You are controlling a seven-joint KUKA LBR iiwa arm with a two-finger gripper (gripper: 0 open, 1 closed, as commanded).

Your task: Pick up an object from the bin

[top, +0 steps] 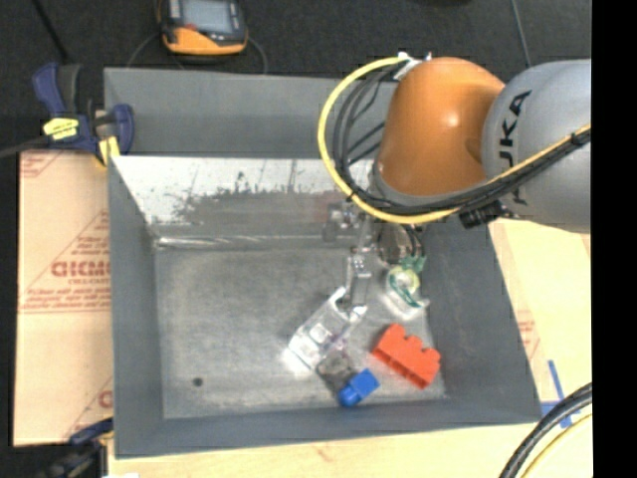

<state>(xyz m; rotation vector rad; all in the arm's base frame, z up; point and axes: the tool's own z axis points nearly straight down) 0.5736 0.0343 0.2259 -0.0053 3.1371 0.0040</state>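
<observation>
The arm [547,137] comes in from the right, its orange cover [438,127] hanging over the far right part of the grey bin [129,297], with a loop of cables [333,142] bulging out to the left of it. Below the cover, the claw [351,305] reaches down toward the bin floor, right of centre. Its tip sits right at the upper end of a clear plastic packet [318,342], which lies slantwise on the floor, low in the bin and just right of the middle. Is the claw apart, together, or clamped on the packet? I cannot tell from up here, nor whether it is actually touching the plastic.

Now the neighbours. Just to the right of the packet lies a red block [406,355], tilted, close to the packet. At the packet's lower end there's a small dark piece [333,368], and touching that, nearer the front wall, a small blue piece [358,388]. Right of the claw, under the edge of the orange cover, a green-and-white thing [406,282] sits just above the red block. The whole little cluster is gathered in the bin's front right area.
</observation>
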